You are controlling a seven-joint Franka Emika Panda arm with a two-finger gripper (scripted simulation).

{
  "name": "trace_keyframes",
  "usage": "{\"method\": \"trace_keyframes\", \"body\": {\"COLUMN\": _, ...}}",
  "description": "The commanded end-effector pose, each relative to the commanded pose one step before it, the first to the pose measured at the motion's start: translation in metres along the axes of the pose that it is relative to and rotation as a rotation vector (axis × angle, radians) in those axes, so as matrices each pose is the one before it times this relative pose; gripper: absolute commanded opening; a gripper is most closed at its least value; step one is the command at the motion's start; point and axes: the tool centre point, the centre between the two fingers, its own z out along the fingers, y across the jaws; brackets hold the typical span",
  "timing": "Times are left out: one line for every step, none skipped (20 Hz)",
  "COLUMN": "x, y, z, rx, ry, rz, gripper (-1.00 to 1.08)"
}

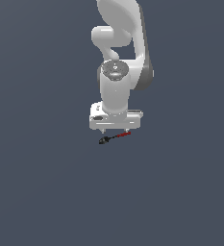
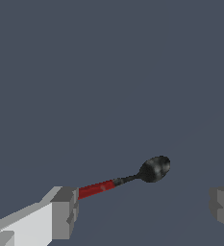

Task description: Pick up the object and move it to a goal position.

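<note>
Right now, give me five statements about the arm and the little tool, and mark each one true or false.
1. The gripper is open, its fingers set wide apart. True.
2. The tool is clamped tight between both fingers. False: one finger sits at the red end and the other stands well clear of the tool.
3. The tool has a black rounded end and a red end. True.
4. In the exterior view the tool lies far off to the side of the arm. False: it lies just below the gripper.
5. Several other objects lie around the tool. False: only the tool shows on the plain grey surface.
</note>
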Motion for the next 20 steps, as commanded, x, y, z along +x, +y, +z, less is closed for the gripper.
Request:
{"method": "trace_keyframes", "body": {"x": 0.0, "y": 0.00001, "z": 0.0, "rx": 0.0, "ry": 0.0, "rz": 0.0, "gripper": 1.0}}
{"method": "trace_keyframes", "body": {"x": 0.00008, "y": 0.00052, "z": -0.00013, "rx": 0.00032, "ry": 0.0, "rz": 0.0018, "gripper": 1.0}}
{"method": "trace_keyframes", "body": {"x": 0.00024, "y": 0.00154, "z": -0.00038, "rx": 0.00097, "ry": -0.00001, "rz": 0.00526, "gripper": 1.0}}
{"method": "trace_keyframes", "body": {"x": 0.00041, "y": 0.00258, "z": -0.00065, "rx": 0.00161, "ry": -0.00001, "rz": 0.00864, "gripper": 1.0}}
{"method": "trace_keyframes", "body": {"x": 0.0006, "y": 0.0036, "z": -0.00095, "rx": 0.00226, "ry": -0.00001, "rz": 0.01181, "gripper": 1.0}}
{"method": "trace_keyframes", "body": {"x": 0.0008, "y": 0.00456, "z": -0.00128, "rx": 0.00287, "ry": 0.0, "rz": 0.01433, "gripper": 1.0}}
{"method": "trace_keyframes", "body": {"x": 0.0008, "y": 0.00422, "z": -0.00129, "rx": 0.00266, "ry": 0.00001, "rz": 0.01239, "gripper": 1.0}}
{"method": "trace_keyframes", "body": {"x": 0.00069, "y": 0.00334, "z": -0.00113, "rx": 0.00209, "ry": 0.0, "rz": 0.00876, "gripper": 1.0}}
{"method": "trace_keyframes", "body": {"x": 0.00053, "y": 0.00235, "z": -0.0009, "rx": 0.00144, "ry": -0.00001, "rz": 0.00501, "gripper": 1.0}}
{"method": "trace_keyframes", "body": {"x": 0.00034, "y": 0.00129, "z": -0.00061, "rx": 0.00075, "ry": -0.00002, "rz": 0.00152, "gripper": 1.0}}
{"method": "trace_keyframes", "body": {"x": 0.0001, "y": 0.00021, "z": -0.00023, "rx": 0.00009, "ry": -0.00002, "rz": -0.00097, "gripper": 1.0}}
{"method": "trace_keyframes", "body": {"x": -0.00007, "y": -0.00032, "z": 0.0001, "rx": -0.00023, "ry": -0.00001, "rz": -0.00107, "gripper": 1.0}}
{"method": "trace_keyframes", "body": {"x": -0.00014, "y": -0.00041, "z": 0.00029, "rx": 0.0, "ry": 0.0, "rz": 0.0, "gripper": 1.0}}
{"method": "trace_keyframes", "body": {"x": -0.00019, "y": -0.00052, "z": 0.0004, "rx": -0.00048, "ry": 0.00006, "rz": 0.00147, "gripper": 1.0}}
{"method": "trace_keyframes", "body": {"x": -0.00022, "y": -0.00039, "z": 0.0005, "rx": -0.00005, "ry": 0.00006, "rz": 0.00309, "gripper": 1.0}}
{"method": "trace_keyframes", "body": {"x": -0.00025, "y": -0.00026, "z": 0.0006, "rx": 0.00003, "ry": 0.00009, "rz": 0.00478, "gripper": 1.0}}
{"method": "trace_keyframes", "body": {"x": -0.00029, "y": -0.00023, "z": 0.00072, "rx": 0.00011, "ry": 0.00011, "rz": 0.00629, "gripper": 1.0}}
{"method": "trace_keyframes", "body": {"x": -0.00034, "y": -0.00021, "z": 0.00084, "rx": 0.00017, "ry": 0.00014, "rz": 0.00775, "gripper": 1.0}}
{"method": "trace_keyframes", "body": {"x": -0.0004, "y": -0.00022, "z": 0.00098, "rx": 0.0002, "ry": 0.00016, "rz": 0.00911, "gripper": 1.0}}
{"method": "trace_keyframes", "body": {"x": -0.00048, "y": -0.00031, "z": 0.00113, "rx": 0.00019, "ry": 0.00018, "rz": 0.01024, "gripper": 1.0}}
